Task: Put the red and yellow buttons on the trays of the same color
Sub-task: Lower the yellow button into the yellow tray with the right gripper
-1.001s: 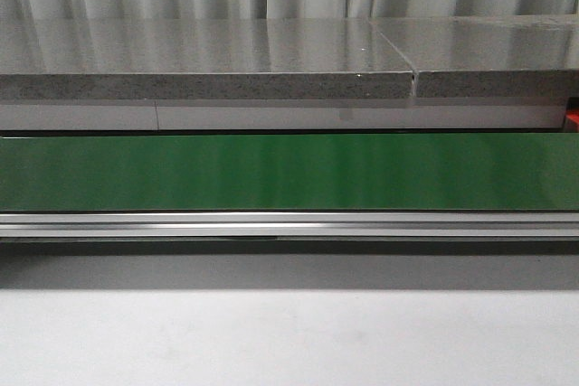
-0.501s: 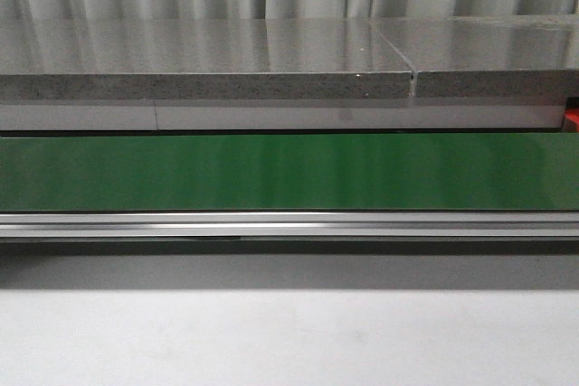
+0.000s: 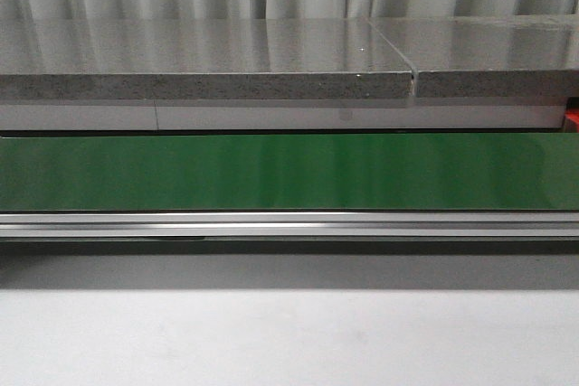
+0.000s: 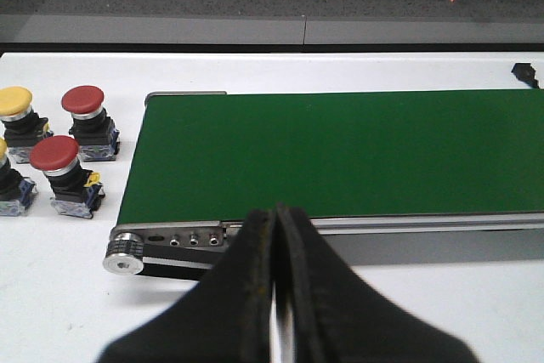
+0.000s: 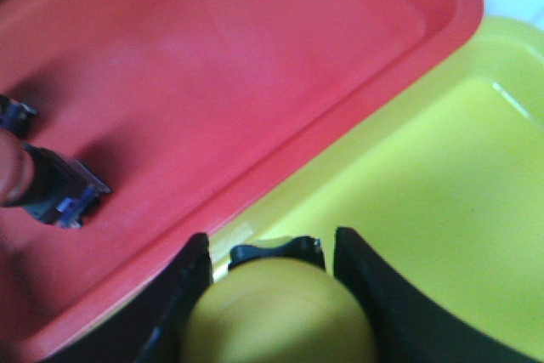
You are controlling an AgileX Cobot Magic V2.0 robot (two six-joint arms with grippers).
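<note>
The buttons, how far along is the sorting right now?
Partly done. Two red buttons already lie in the red tray. In hand: the right tool grips a yellow button above the yellow tray, not yet released. Left: two red buttons and two yellow ones wait beside the green conveyor belt; the left tool is shut and empty.

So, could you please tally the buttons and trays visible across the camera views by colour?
Red buttons: 4 (two beside the belt, two lying in the red tray)
Yellow buttons: 3 (two beside the belt, one in the right gripper)
Red trays: 1
Yellow trays: 1
Total: 9
</note>
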